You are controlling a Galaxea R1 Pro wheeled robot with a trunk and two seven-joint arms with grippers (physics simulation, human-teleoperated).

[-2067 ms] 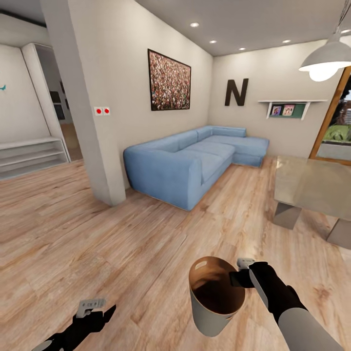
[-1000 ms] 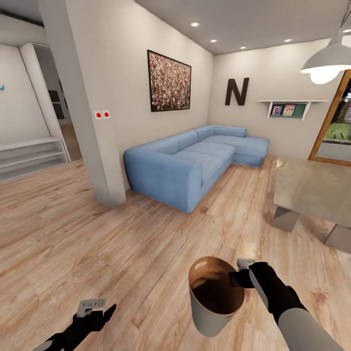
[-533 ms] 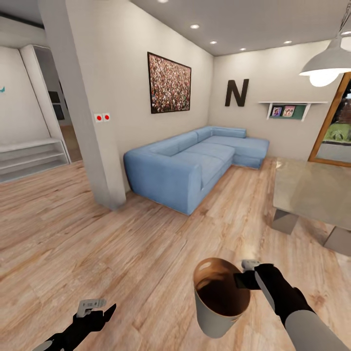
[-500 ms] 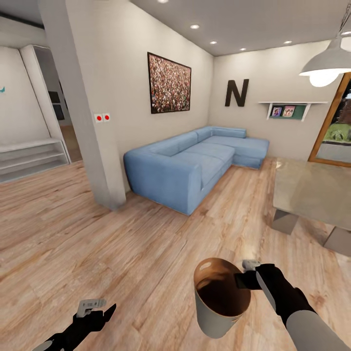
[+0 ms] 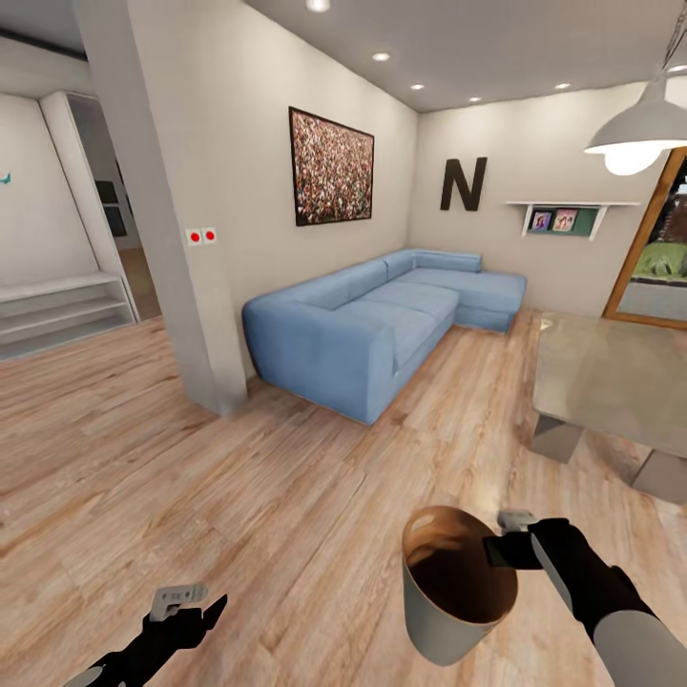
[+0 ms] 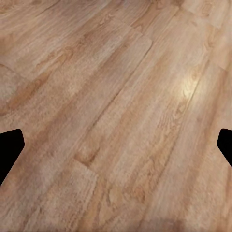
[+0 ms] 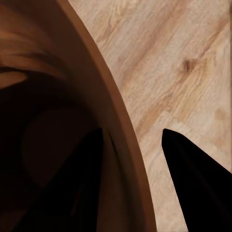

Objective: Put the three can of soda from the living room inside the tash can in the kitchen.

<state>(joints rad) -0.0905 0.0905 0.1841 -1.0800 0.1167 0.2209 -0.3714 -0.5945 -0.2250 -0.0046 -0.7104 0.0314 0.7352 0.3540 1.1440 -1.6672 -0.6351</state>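
I am carrying the trash can (image 5: 456, 592) in my right gripper (image 5: 503, 548), one finger inside the wall and the other outside it, pinching the rim so the mouth stays up and the copper-brown inside faces me; in the right wrist view the rim (image 7: 123, 140) runs between the two dark fingers (image 7: 193, 179), which is why I judge the hold secure enough to travel with. I hold it low in front of me, well short of the sofa (image 5: 377, 320), so that I can bring the bin to the cans rather than ferry each can to the bin. My left gripper (image 5: 181, 611) hangs free over the wood floor (image 5: 191, 477), its jaws spread wide with nothing between them, ready for picking. No soda can is in sight yet; the glass coffee table (image 5: 611, 382) stands to the right of the sofa, and I cannot tell from here whether anything sits on it. Compared with two seconds ago, the bin and my right arm sit further to the right and a little lower in the head view, while the sofa, pillar (image 5: 162, 210) and big letter N (image 5: 463, 183) have shifted only slightly.
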